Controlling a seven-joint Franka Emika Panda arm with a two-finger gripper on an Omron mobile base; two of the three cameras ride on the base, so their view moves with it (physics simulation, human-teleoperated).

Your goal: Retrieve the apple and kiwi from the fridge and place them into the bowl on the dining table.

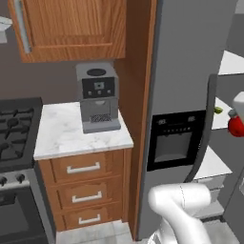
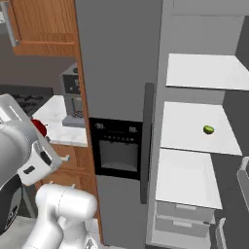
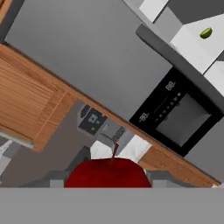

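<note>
Closest to the hand camera, at six o'clock, the gripper (image 3: 109, 181) is closed on the apple (image 3: 108, 173), lifted clear of the fridge (image 2: 119, 63), likely for carrying to the bowl. Farther off, at two o'clock, the kiwi (image 3: 205, 33) lies on a white fridge shelf (image 2: 194, 129).

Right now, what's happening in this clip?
The arm has the apple in its gripper, held up in front of the fridge, whose right door stands open. The kiwi lies on a white middle shelf inside, not yet fetched. A coffee machine stands on the marble counter left of the fridge.
</note>
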